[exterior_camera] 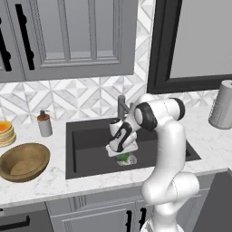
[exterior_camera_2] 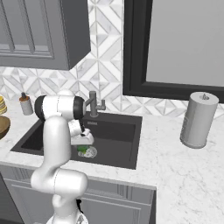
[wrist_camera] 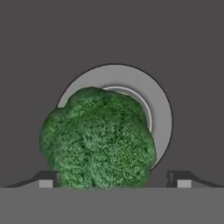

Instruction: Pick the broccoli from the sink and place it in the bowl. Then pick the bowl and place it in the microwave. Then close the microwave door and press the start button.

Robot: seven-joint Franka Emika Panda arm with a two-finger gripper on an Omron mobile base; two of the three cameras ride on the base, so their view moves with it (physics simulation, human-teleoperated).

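Note:
The dark-green broccoli (wrist_camera: 98,140) lies on the round grey drain (wrist_camera: 159,113) at the bottom of the sink (exterior_camera: 90,145). My gripper (wrist_camera: 113,180) points straight down at it, jaws open, one dark fingertip on each side of the broccoli. The left tip is right at its edge and the right tip stands a little apart. From the base, the hand hangs low in the basin with the gripper (exterior_camera: 121,153) just over the broccoli (exterior_camera: 122,157), seen again from the other side as gripper (exterior_camera_2: 83,146) and broccoli (exterior_camera_2: 82,150). The wooden bowl (exterior_camera: 23,161) sits on the counter left of the sink. The microwave and its door are out of view.
A grey faucet (exterior_camera: 121,106) rises behind the basin, close to my arm. A soap dispenser (exterior_camera: 44,123) and a stack of orange plates (exterior_camera: 4,132) stand behind the bowl. A paper towel roll (exterior_camera_2: 199,119) stands on the counter to the right.

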